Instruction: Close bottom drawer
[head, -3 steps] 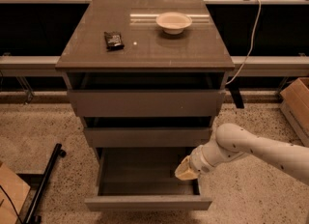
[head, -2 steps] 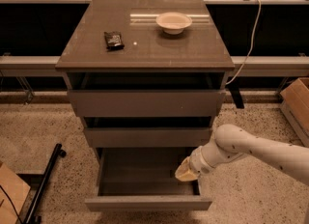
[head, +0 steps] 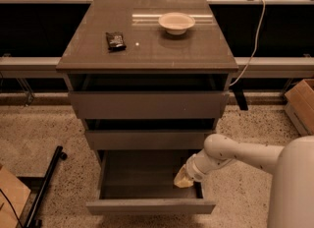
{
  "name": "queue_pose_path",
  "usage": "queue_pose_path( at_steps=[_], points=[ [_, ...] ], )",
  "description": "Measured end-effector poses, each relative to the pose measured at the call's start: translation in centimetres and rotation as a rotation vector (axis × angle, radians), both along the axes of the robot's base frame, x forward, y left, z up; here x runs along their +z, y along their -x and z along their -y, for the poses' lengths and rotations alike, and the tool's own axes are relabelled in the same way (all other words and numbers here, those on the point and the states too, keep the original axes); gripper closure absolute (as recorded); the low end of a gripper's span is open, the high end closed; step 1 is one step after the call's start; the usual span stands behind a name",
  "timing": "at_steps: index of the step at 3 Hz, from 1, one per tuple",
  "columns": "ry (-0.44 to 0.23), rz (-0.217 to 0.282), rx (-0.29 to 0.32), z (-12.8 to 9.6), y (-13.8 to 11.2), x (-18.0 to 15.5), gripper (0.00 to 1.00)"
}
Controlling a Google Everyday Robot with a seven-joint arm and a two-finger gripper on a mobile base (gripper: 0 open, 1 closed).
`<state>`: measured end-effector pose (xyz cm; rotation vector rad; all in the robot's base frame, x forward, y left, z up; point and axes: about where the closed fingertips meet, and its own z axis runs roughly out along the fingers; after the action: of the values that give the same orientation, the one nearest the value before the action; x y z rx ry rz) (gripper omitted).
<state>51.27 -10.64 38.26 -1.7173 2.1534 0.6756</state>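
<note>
**Now the bottom drawer stands far out, with the end effector inside it at the right**

At the far left, a black pole (head: 46,182) lies slanted on the speckled floor, and a piece of brown cardboard (head: 10,197) shows in the lower left corner. Next comes the grey table (head: 147,57) with its three stacked drawers. On its top, a small dark packet (head: 115,41) lies at the left side, and a pale bowl (head: 176,22) stands near the back, well apart from the packet.

The upper drawer (head: 147,105) and the middle drawer (head: 147,139) each stand out only a little. The bottom drawer (head: 147,206) is the lowest one and is pulled out much further than the two above it, so its shallow grey box is visible from above.

The end effector (head: 183,179) is low inside this box, near its right wall. Its tip looks yellowish. It is shut, but I cannot tell whether it has hold of anything. The white arm (head: 240,152) reaches to it from the right.

Further right, a white cable (head: 251,50) hangs down behind the table, and a cardboard box (head: 301,103) sits at the right edge.
</note>
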Motion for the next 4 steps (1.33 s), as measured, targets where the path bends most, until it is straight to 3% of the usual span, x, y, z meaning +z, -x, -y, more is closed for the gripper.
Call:
queue_pose_path(
  at_steps=[2, 3, 4],
  points=[
    [0.004, -0.021, -0.010, 0.0, 0.4, -2.2, 1.00],
    [0.008, -0.023, -0.040, 0.6, 1.0, -5.9, 1.00],
    [0.052, -0.062, -0.067, 1.5, 1.9, -10.0, 1.00]
  ],
)
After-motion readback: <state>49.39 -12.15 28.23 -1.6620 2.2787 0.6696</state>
